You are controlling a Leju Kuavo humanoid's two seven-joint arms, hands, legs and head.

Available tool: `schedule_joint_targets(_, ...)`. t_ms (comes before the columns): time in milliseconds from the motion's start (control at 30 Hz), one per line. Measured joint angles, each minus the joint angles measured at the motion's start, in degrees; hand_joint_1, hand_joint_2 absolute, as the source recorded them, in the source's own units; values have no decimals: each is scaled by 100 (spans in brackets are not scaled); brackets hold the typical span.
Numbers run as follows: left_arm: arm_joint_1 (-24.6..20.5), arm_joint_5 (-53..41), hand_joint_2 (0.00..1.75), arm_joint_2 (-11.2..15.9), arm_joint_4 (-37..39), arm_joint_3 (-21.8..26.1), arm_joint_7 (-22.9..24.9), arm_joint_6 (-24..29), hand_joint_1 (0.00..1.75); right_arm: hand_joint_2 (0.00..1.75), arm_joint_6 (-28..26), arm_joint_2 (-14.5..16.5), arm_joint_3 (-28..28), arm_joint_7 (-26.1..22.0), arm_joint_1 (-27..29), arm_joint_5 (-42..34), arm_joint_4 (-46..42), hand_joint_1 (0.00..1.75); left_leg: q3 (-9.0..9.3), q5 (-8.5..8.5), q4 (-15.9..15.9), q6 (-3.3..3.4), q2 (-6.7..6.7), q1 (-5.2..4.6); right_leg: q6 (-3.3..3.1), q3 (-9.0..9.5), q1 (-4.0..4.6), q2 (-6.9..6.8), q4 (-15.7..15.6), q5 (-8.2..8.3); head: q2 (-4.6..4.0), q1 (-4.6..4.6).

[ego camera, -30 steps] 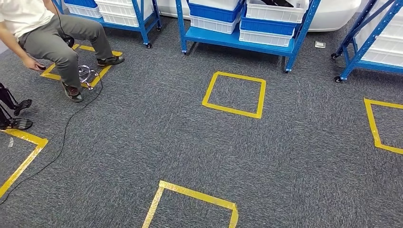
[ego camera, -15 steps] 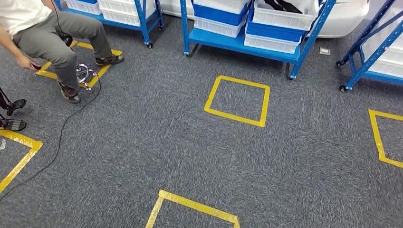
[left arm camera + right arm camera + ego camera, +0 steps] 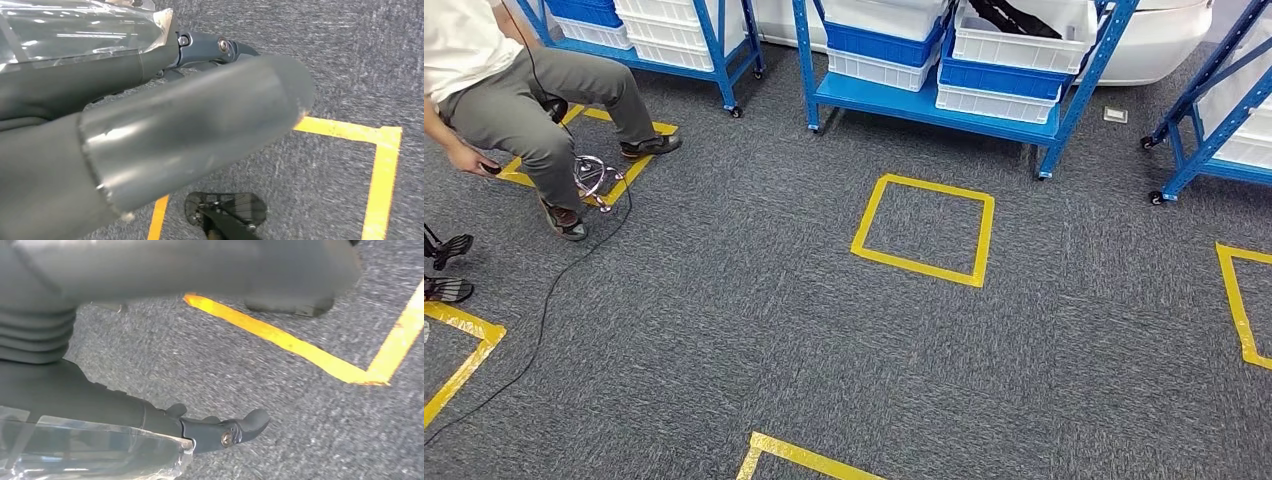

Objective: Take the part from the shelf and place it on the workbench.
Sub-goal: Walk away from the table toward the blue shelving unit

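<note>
My left hand (image 3: pixel 150 135) and right hand (image 3: pixel 150 270) hang over the carpet, holding nothing. The part may be in the bins on the blue shelf (image 3: pixel 944 85), past the yellow square (image 3: pixel 924 230). I might trip on the cable (image 3: pixel 544 300).

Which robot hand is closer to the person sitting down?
Left, probably. The person sits off to the robot's left; the left hand hangs on that side, the right hand on the far side.
</note>
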Motion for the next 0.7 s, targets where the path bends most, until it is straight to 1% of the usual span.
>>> schedule_joint_targets(33, 2, 0, 0, -1, 0, 1, 1, 0, 0, 175, -10, -2, 4, 9, 2, 3, 0, 0, -238, -141, 198, -18, 4, 9, -2, 68, 5, 4, -1, -62, 0, 1)
schedule_joint_targets(67, 5, 1, 0, -1, 0, 5, 2, 0, 0, 175, -20, -3, 8, 16, 9, 7, 0, 0, -417, -232, 253, -20, 5, 12, -1, 151, 9, 9, -2, -131, 0, 1)
schedule_joint_targets(100, 6, 3, 0, 0, 0, 9, 3, 0, 0, 175, -26, -4, 11, 23, 16, 8, 0, 0, -514, -228, 177, -10, 5, 11, 3, 235, 11, 13, -4, -195, -1, -1)
schedule_joint_targets(133, 6, 4, 0, 1, 0, 14, 4, 0, 0, 175, -29, -4, 14, 28, 20, 9, 0, 0, -550, -142, 24, 9, 5, 7, 8, 310, 14, 15, -7, -253, -1, 0)
schedule_joint_targets(167, 7, 7, 0, 2, 0, 23, 5, 0, 0, 175, -29, -3, 18, 32, 20, 9, 0, 0, -534, 53, -221, 41, 6, -1, 14, 379, 18, 16, -15, -310, -1, -1)
schedule_joint_targets(200, 12, 9, 0, 8, 0, 33, 7, 0, 0, 175, -29, 7, 22, 34, 18, 10, 3, 0, -491, 409, -517, 99, 10, -29, 24, 453, 19, 19, -30, -369, -1, 5)
schedule_joint_targets(233, 17, 11, 0, 15, 0, 40, 7, -1, 0, 175, -29, 20, 26, 37, 12, 11, 5, 0, -453, 712, -764, 152, 16, -60, 42, 510, 25, 25, -51, -423, 0, 12)
schedule_joint_targets(267, 21, 14, 0, 21, 1, 47, 9, -1, 0, 175, -29, 28, 29, 40, 1, 11, 8, 0, -413, 958, -983, 200, 23, -92, 67, 567, 27, 34, -86, -476, -1, 7)
schedule_joint_targets(300, 23, 17, 0, 25, 1, 49, 11, -1, 0, 175, -29, 36, 30, 46, -7, 11, 9, 0, -377, 1108, -1119, 235, 28, -119, 96, 628, 29, 42, -141, -508, -1, -2)
schedule_joint_targets(333, 22, 20, 0, 26, 1, 50, 13, -1, 0, 175, -29, 36, 31, 50, -10, 11, 8, 0, -336, 1066, -1180, 246, 27, -125, 142, 684, 40, 46, -171, -485, -1, -13)
schedule_joint_targets(367, 20, 23, 0, 25, 1, 50, 15, -1, 0, 175, -29, 33, 31, 55, -10, 11, 7, 0, -259, 1037, -1256, 267, 13, -126, 182, 747, 48, 44, -192, -461, -1, -25)
schedule_joint_targets(400, 20, 26, 0, 24, 1, 51, 16, 0, 0, 175, -29, 31, 32, 59, -6, 11, 7, 0, -165, 1027, -1328, 294, 1, -117, 215, 782, 55, 40, -161, -433, 0, -18)
schedule_joint_targets(433, 22, 28, 0, 24, 1, 53, 17, 0, 0, 175, -29, 28, 33, 62, -7, 11, 7, 0, -60, 1002, -1390, 337, -8, -110, 246, 747, 61, 36, 2, -419, 0, -12)
schedule_joint_targets(467, 21, 30, 0, 23, 0, 54, 17, 0, 0, 175, -29, 25, 34, 65, -16, 10, 7, 0, 43, 970, -1426, 379, -14, -101, 255, 613, 56, 35, 263, -459, 0, -5)
schedule_joint_targets(500, 20, 31, 0, 22, 0, 55, 17, -1, 0, 175, -29, 21, 34, 66, -24, 10, 7, 0, 124, 922, -1442, 407, -11, -94, 253, 398, 47, 36, 614, -539, 0, 0)
schedule_joint_targets(533, 18, 32, 0, 20, 0, 56, 17, -1, 0, 175, -29, 17, 34, 67, -30, 10, 7, 0, 197, 860, -1447, 427, -14, -95, 251, 137, 37, 35, 987, -664, 0, -2)
schedule_joint_targets(567, 16, 33, 0, 17, 0, 56, 17, -2, 0, 175, -29, 13, 34, 68, -29, 10, 7, 0, 264, 797, -1447, 426, -23, -94, 241, -110, 26, 35, 1264, -805, 0, 2)
schedule_joint_targets(600, 20, 33, 0, 14, 1, 56, 17, -2, 0, 175, -29, 9, 34, 70, -19, 10, 7, 0, 342, 729, -1447, 416, -37, -92, 240, -300, 13, 34, 1384, -910, 0, 2)
schedule_joint_targets(633, 25, 33, 0, 9, 1, 56, 19, -2, 0, 175, -27, 3, 34, 75, -7, 8, 7, 0, 428, 661, -1447, 401, -52, -90, 277, -406, -2, 34, 1329, -923, 0, 3)
schedule_joint_targets(667, 30, 34, 0, 6, 2, 57, 21, -2, 0, 175, -23, -4, 33, 81, 3, 6, 7, 0, 521, 592, -1446, 383, -64, -87, 339, -425, -18, 33, 1096, -806, 0, 3)
schedule_joint_targets(700, 35, 34, 0, 3, 2, 59, 22, -2, 0, 175, -15, -11, 33, 87, 12, 3, 7, 0, 597, 523, -1446, 362, -72, -84, 427, -390, -33, 32, 745, -563, 0, 5)
